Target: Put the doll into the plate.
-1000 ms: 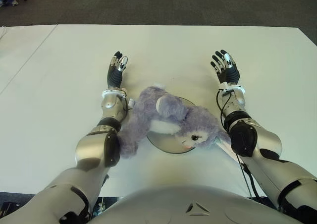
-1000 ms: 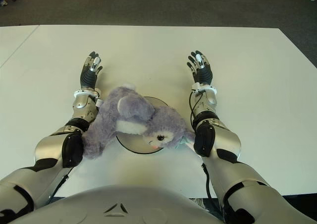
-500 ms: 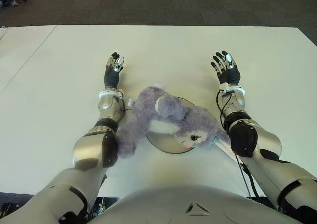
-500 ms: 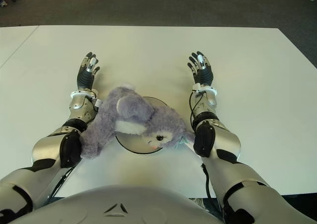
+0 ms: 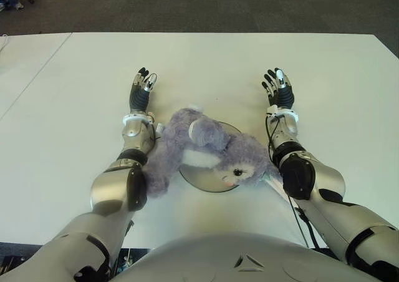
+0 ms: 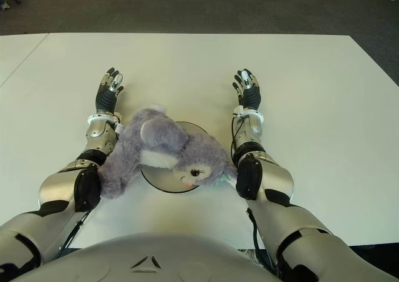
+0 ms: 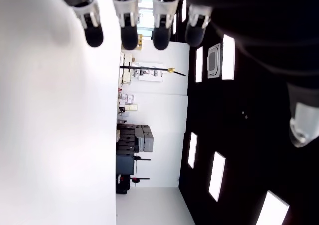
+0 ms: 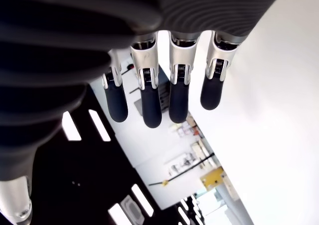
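Both robot hands [image 5: 142,90] [image 5: 278,90] outstretched, fingers straight, empty.

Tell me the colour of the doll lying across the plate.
Pale purple fur with a white belly; the doll shows best in the left eye view.

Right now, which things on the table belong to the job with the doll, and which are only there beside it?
Belong to the job:
- doll, purple plush, lying across the plate
- plate, round, mostly covered by the doll
- left hand, open, empty
- right hand, open, empty

Only there:
- white table
- dark carpet floor beyond the table
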Available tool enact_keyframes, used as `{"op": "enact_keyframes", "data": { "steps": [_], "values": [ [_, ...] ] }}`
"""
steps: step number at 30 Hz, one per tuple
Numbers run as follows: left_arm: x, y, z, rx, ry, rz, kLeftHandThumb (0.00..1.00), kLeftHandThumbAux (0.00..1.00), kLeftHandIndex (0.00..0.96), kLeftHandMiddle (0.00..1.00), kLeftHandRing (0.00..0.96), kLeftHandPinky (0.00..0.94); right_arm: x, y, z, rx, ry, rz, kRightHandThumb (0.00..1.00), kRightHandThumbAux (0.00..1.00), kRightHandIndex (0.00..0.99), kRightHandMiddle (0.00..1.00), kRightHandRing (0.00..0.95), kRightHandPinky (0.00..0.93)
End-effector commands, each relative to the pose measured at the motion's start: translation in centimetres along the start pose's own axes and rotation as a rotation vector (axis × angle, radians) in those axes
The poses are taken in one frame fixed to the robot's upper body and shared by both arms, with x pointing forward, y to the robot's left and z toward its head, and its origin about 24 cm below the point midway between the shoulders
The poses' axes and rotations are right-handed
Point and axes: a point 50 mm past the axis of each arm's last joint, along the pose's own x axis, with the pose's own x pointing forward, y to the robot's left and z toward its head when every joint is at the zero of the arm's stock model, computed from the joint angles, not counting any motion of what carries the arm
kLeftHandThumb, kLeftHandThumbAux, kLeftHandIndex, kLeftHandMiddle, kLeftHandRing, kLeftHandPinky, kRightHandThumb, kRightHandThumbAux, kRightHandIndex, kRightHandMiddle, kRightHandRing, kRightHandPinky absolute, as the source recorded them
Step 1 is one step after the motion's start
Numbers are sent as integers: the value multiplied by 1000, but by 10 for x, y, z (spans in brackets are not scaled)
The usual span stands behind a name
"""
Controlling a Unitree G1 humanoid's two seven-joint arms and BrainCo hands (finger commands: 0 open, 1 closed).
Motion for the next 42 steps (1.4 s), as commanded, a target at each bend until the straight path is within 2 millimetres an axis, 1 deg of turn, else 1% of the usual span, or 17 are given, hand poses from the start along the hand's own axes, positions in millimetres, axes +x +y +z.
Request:
{"op": "enact_keyframes", "data": {
  "steps": [1, 4, 6, 8, 12, 15, 17, 20, 25, 31, 32, 34, 36, 38, 42],
  "values": [
    [-63, -2, -82, -111, 334, 38, 0, 434, 40, 77, 64, 42, -44, -8, -59, -30, 159, -52, 0, 622, 212, 241, 194, 159],
    [-69, -2, -86, -130, 339, 36, 0, 437, 39, 73, 59, 40, -57, -14, -71, -85, 184, -65, 0, 615, 213, 237, 189, 146],
    [-77, 0, -93, -105, 371, 31, 0, 450, 40, 71, 55, 37, -67, -23, -77, -142, 204, -83, 0, 611, 212, 230, 182, 140],
    [-81, 1, -96, -80, 391, 27, 0, 459, 41, 70, 53, 34, -74, -30, -80, -177, 219, -97, 0, 611, 208, 225, 177, 138],
    [-76, 3, -93, -48, 390, 17, 0, 467, 31, 61, 45, 21, -91, -42, -91, -223, 266, -128, 0, 612, 192, 205, 163, 128],
    [-75, 4, -92, -77, 381, 17, 0, 471, 29, 56, 39, 17, -101, -42, -97, -283, 270, -133, 0, 608, 186, 193, 154, 119],
    [-76, 4, -92, -101, 372, 18, 0, 478, 38, 50, 32, 15, -106, -41, -100, -321, 267, -132, 0, 593, 172, 167, 134, 103],
    [-77, 4, -92, -118, 375, 16, 0, 480, 42, 49, 29, 12, -107, -39, -103, -372, 279, -130, 0, 581, 159, 155, 123, 92],
    [-78, 4, -94, -69, 397, 7, 0, 480, 45, 53, 28, 7, -99, -34, -100, -430, 281, -123, 0, 569, 147, 148, 116, 85],
    [-79, 6, -96, -51, 413, 9, 0, 488, 44, 53, 25, 1, -99, -35, -101, -462, 303, -119, 0, 599, 142, 141, 109, 86],
    [-79, 6, -96, -63, 415, 12, 0, 492, 44, 55, 27, 6, -99, -38, -102, -448, 324, -122, 0, 622, 145, 138, 107, 88],
    [-78, 6, -96, -77, 415, 16, 0, 494, 44, 56, 29, 9, -100, -42, -102, -430, 345, -126, 0, 635, 146, 137, 107, 89],
    [-78, 6, -95, -107, 407, 22, 0, 495, 48, 61, 32, 9, -101, -47, -104, -377, 376, -143, 0, 654, 150, 139, 110, 109],
    [-77, 5, -95, -119, 405, 24, 0, 495, 51, 63, 33, 8, -102, -48, -104, -344, 386, -152, 0, 669, 154, 142, 115, 124],
    [-77, 4, -94, -119, 404, 18, 0, 493, 54, 64, 34, 7, -102, -47, -104, -274, 365, -163, 0, 677, 162, 148, 120, 122]
  ]
}}
